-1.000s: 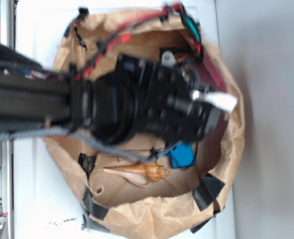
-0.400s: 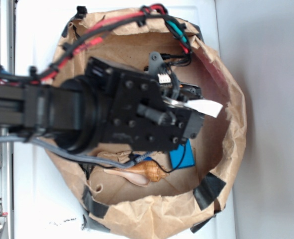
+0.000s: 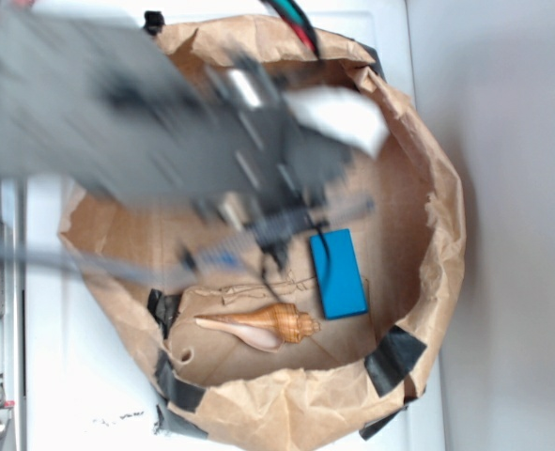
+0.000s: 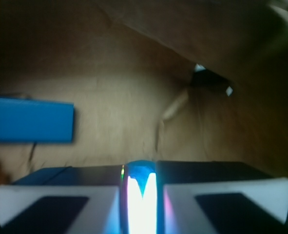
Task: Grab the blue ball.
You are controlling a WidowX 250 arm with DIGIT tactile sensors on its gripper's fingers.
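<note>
Between the nearly closed gripper (image 4: 142,195) pads, only a glare-washed sliver of the blue ball (image 4: 141,168) shows, pinched.

surface: white tabletop (image 3: 99,376) | right: plain grey floor (image 3: 512,282) | left edge: metal rail (image 3: 5,310) | light: bright, even

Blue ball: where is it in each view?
Exterior: not visible; the blurred arm covers much of the bag.
Wrist: bottom centre, the ball is a teal sliver pinched in the end effector.
Shared landmark: the block, right of centre in exterior, left edge in wrist.
</note>
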